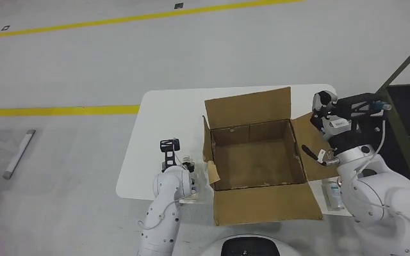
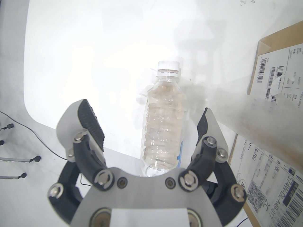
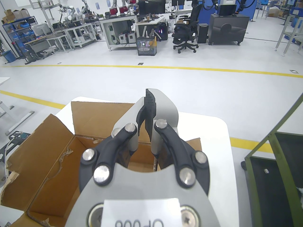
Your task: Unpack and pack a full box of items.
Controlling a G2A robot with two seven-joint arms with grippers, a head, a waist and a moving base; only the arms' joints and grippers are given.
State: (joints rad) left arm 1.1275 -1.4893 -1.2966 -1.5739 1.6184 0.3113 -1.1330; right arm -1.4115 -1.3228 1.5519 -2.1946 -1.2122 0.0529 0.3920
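My left pincer is wide open and holds nothing. The water bottle is right between its two fingers, on the bench near the edge. I think the bottle lies flat. Its long side points straight away from me, with the cap at the far end. So I think I only need to close on its middle. The open box is just beside it. Farther off, my right pincer is closed on nothing, up over the box's other side.
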